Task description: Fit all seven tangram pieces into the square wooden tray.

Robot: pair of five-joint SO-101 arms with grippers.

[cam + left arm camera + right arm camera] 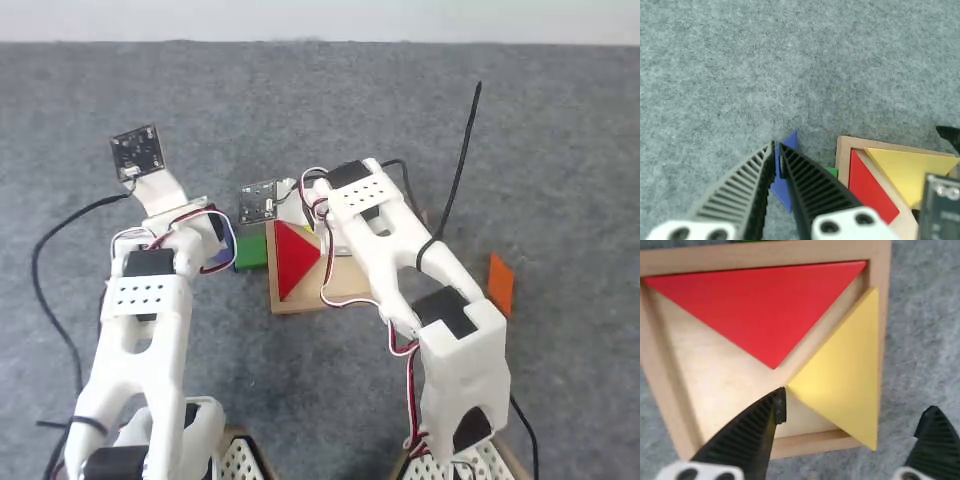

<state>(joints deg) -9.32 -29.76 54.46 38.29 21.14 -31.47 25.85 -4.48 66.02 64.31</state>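
Grey, carpet-like cloth covers the table, with two white robot arms standing side by side on it. Between them lies the square wooden tray [340,285], set slightly askew. Two of the seven pieces sit inside it: a large red triangle [765,305] along one side, and a large yellow triangle [845,385] along the adjoining side. Their points meet near the tray's middle, and the other half of the floor is bare wood.

The right gripper [855,415] hangs over the tray with its jaws spread wide and holding nothing. One fingertip is above the bare wood, the other is beyond the rim over the cloth, and the yellow triangle's corner lies between them.

The left gripper [776,146] is raised above the cloth just beside the tray's outer edge. Its jaws are shut, above a small blue piece [785,170] that pokes out past the fingertips. A green piece [250,252] lies against the tray on that same side. An orange piece [500,283] lies well apart on the cloth beyond the right arm.

By my reading, the step in hand is settling the yellow triangle into the tray. Next the blue piece would have to be lifted, carried over the rim and turned to match a gap in the bare half. The right arm hangs over that space and may need to move aside.
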